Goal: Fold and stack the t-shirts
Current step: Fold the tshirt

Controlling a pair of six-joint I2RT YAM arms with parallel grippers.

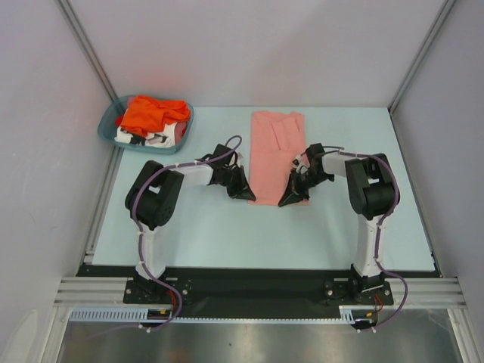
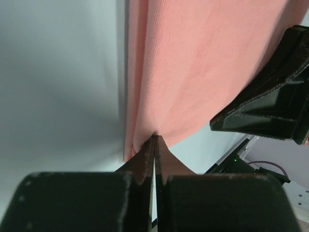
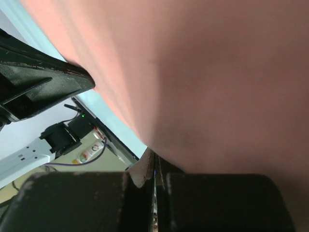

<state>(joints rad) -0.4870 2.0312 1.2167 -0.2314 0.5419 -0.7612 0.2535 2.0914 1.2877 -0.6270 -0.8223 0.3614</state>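
The salmon-pink t-shirt (image 1: 274,151) lies folded into a long narrow strip on the middle of the table. My left gripper (image 1: 245,194) is shut on its near left corner (image 2: 145,130). My right gripper (image 1: 289,200) is shut on the middle of its near edge. Both grippers sit low at the strip's near edge. Each wrist view shows the other gripper's black finger across the cloth. The bright orange t-shirt (image 1: 151,113) lies bunched on top of the white one with black print (image 1: 147,137) in the basket.
The teal plastic basket (image 1: 108,125) stands at the far left corner of the table. Grey enclosure walls rise on the left, back and right. The black front rail (image 1: 257,283) runs along the near edge between the arm bases.
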